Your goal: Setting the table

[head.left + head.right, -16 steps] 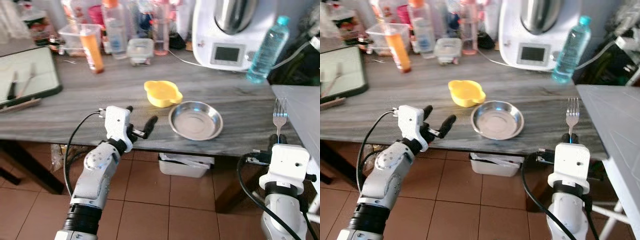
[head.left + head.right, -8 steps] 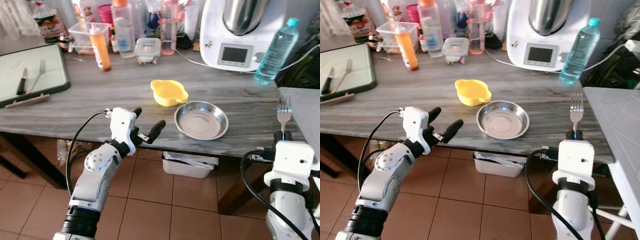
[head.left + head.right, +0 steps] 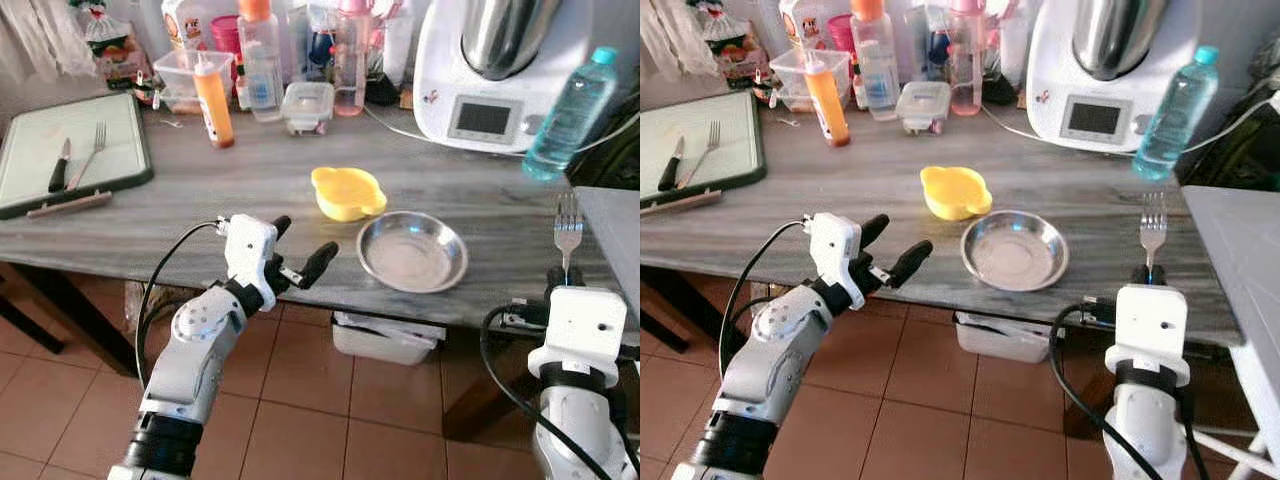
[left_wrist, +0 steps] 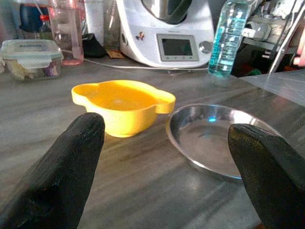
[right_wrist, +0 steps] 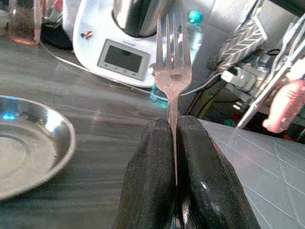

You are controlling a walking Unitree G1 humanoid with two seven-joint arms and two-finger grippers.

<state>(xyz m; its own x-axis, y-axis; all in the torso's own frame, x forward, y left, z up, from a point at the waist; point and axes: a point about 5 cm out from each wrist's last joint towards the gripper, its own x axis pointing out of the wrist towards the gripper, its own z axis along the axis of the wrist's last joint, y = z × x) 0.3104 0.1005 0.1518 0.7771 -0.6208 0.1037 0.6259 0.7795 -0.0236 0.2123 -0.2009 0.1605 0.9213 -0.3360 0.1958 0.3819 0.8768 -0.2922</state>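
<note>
A round steel plate (image 3: 412,250) lies near the front edge of the grey wooden table (image 3: 200,200), with a small yellow bowl (image 3: 348,192) touching its far left side. My left gripper (image 3: 305,238) hovers open at the table's front edge, left of the plate. In the left wrist view its black fingers (image 4: 71,157) frame the bowl (image 4: 119,102) and the plate (image 4: 214,138). My right gripper (image 5: 174,129) is shut on a metal fork (image 3: 567,225), held upright with its tines up, to the right of the plate.
A green-rimmed board (image 3: 70,150) at the far left carries a knife and a second fork. Bottles, jars and boxes line the back, with an orange sauce bottle (image 3: 213,100), a white kitchen machine (image 3: 500,70) and a water bottle (image 3: 565,115). A pale table (image 3: 620,220) stands at the right.
The whole view has shifted, so the camera moved. Both grippers keep their pose: left open by the table edge, right still holding the fork upright.
</note>
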